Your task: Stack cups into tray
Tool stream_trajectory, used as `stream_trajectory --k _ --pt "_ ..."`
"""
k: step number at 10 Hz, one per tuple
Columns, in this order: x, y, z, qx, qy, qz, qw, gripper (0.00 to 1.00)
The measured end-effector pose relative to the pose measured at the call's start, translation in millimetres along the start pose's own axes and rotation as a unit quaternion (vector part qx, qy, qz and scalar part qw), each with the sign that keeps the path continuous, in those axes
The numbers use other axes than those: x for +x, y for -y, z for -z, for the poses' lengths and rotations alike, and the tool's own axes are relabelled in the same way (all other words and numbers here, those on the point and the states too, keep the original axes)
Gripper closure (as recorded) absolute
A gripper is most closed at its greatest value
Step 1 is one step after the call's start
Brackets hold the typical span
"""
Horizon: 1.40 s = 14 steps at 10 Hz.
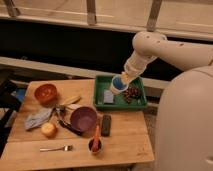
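Observation:
A small whitish cup with a blue inside (118, 84) hangs over the middle of the green tray (120, 105) at the table's back right. My gripper (124, 80) is at the end of the white arm that reaches down from the upper right, and it is right at the cup. The cup is tilted, its blue opening facing the camera. The tray also holds a whitish flat item (108, 96) on its left and a dark reddish clump (132, 93) on its right.
On the wooden table (125, 145): an orange-red bowl (45, 93) back left, a purple bowl (83, 118), a dark remote-like bar (105, 125), a small dark cup with an orange stick (95, 144), a fork (56, 148), an apple (48, 129), a grey cloth (38, 119). My white body fills the right.

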Motion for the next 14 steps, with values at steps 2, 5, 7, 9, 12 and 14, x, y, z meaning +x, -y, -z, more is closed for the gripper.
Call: stream_trajectory --k 2,5,7,9,12,14 --pt "-31 10 -7 -0.034 0.028 0.009 0.999 1.0" --pt "-59 14 -9 -0.059 0.061 0.025 0.9961 1.0" --pt "-64 7 -18 -0.073 0.067 0.036 0.9945 1.0" --pt "-59 3 -23 -0.06 0.078 0.042 0.9943 1.0" --pt "-60 -11 -26 -0.036 0.088 0.053 0.9941 1.0" --pt "-61 -13 -27 -0.025 0.091 0.055 0.994 1.0"
